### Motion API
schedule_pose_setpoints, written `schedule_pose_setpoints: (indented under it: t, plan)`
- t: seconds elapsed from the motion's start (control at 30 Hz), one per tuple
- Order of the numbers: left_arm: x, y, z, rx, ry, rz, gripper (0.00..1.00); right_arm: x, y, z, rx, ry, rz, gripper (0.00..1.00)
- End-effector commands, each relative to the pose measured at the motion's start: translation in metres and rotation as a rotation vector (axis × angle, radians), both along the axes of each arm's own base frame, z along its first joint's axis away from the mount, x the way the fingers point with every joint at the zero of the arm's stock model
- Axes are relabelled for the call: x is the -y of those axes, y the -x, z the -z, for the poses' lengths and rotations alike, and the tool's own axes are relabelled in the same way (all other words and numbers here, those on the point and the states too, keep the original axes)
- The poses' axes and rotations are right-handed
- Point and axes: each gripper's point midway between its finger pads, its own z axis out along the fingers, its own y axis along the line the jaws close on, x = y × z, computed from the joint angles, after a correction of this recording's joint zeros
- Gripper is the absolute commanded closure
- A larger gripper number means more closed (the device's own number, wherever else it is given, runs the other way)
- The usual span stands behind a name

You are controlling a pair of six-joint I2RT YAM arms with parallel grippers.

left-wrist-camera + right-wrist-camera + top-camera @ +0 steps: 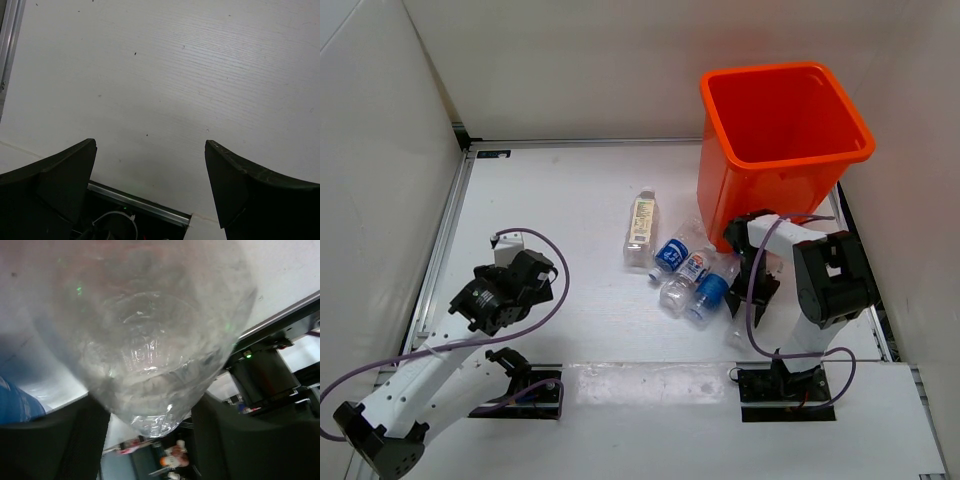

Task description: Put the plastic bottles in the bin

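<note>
White-and-black left arm (430,365) and right arm (830,280) carry purple cables (566,278); the fingers (55,180) seem matte black.

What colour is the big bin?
The bin is bright orange, clearest in the top external view.

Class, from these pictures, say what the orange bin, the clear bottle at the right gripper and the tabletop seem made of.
Orange bin: likely moulded plastic, smooth, slightly glossy, uniform colour. Clear bottle: thin transparent plastic, with ridges and glints. Tabletop: white with fine grain lines, perhaps laminate or painted wood.
</note>
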Motion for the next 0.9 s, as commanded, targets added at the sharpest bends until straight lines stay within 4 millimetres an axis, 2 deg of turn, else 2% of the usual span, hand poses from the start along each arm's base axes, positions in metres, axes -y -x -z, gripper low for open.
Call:
schedule_pose_setpoints:
  t: [0.0, 0.03, 0.07, 0.1, 0.23, 0.3, 0.4, 0.43, 0.67, 0.7, 0.8, 0.87]
  plan:
    - [-0.005, -0.001, -0.003, 0.014, -0.018, -0.026, 0.0, -0.001, -0.009, -0.004, 0.02, 0.014, -0.036, 0.48]
    - [-0.005, -0.001, -0.003, 0.012, -0.02, -0.032, 0.0, -0.002, -0.008, -0.004, 0.02, 0.013, -0.044, 0.62]
    - [-0.005, -0.001, -0.003, 0.013, -0.022, -0.035, 0.0, -0.002, -0.008, -0.004, 0.018, 0.009, -0.047, 0.68]
    - [-0.006, -0.001, -0.003, 0.012, -0.025, -0.038, 0.0, -0.003, -0.008, -0.004, 0.02, 0.002, -0.06, 0.77]
    - [-0.007, -0.001, -0.003, 0.009, -0.032, -0.048, 0.0, -0.005, -0.003, -0.009, 0.032, -0.04, -0.101, 0.99]
    - [-0.008, 0.0, -0.003, 0.006, -0.034, -0.051, 0.0, -0.006, 0.003, -0.011, 0.033, -0.062, -0.116, 1.0]
    - [-0.007, -0.001, -0.004, 0.011, -0.031, -0.051, 0.0, -0.009, 0.005, -0.028, 0.102, -0.09, -0.172, 1.0]
    - [-0.007, -0.001, -0.003, 0.009, -0.03, -0.05, 0.0, -0.011, -0.001, -0.04, 0.169, -0.105, -0.196, 1.0]
    - [-0.006, -0.002, -0.002, -0.009, -0.044, -0.045, 0.0, -0.027, 0.007, -0.089, 0.323, -0.162, -0.354, 1.0]
    - [-0.005, -0.003, -0.002, -0.013, -0.046, -0.043, 0.0, -0.035, 0.005, -0.093, 0.358, -0.197, -0.367, 1.0]
    - [-0.004, -0.005, -0.002, -0.024, -0.058, -0.036, 0.0, -0.064, 0.011, -0.127, 0.548, -0.341, -0.518, 1.0]
    - [-0.002, -0.006, -0.003, -0.024, -0.057, -0.033, 0.0, -0.086, 0.015, -0.162, 0.687, -0.421, -0.667, 1.0]
